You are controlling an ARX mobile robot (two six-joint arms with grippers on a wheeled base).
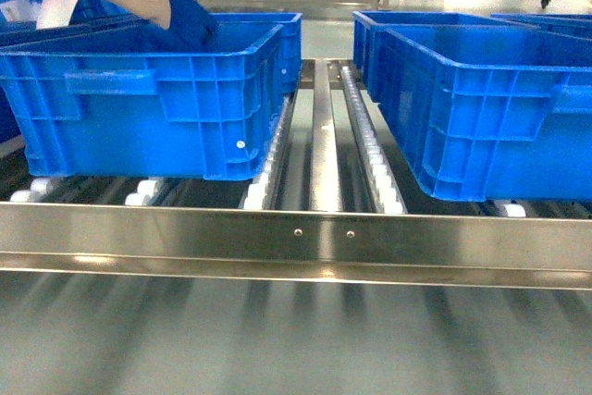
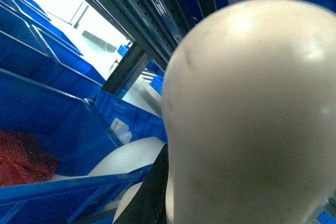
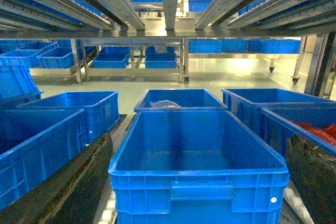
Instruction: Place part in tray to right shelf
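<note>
- Stainless-steel roller shelf (image 1: 185,228) fills the head view: shiny front rail nearest, white rollers and a centre rail (image 1: 322,127) running away to the far side.
- Large blue plastic crate, left (image 1: 148,108), sits on the rollers left of the centre rail. Large blue plastic crate, right (image 1: 490,117), sits right of it. The two are apart, with the rail in the gap.
- A pale shape, not my left arm, comes in from the far left top. Its blue end dips over the far rim into the left crate.
- Left gripper's fingers are outside the head view; cannot tell whether they are apart or together, or holding anything.
- Left wrist view is mostly blocked by a pale beige smooth rounded surface (image 2: 252,119), very close and blurred; cannot tell what it is. Blue crate walls lie behind it, and red speckled material (image 2: 21,158) lies in a crate at lower left.
- Right gripper (image 3: 194,187): dark blurred fingers (image 3: 68,187) at the lower left and lower right edges, spread wide with nothing between them, above the near rim of an open blue crate (image 3: 199,182).
- Red contents (image 3: 320,129) show in the crate to the right of it.
- Small bright-blue part: not identifiable in any view, so its place relative to either gripper cannot be told.
</note>
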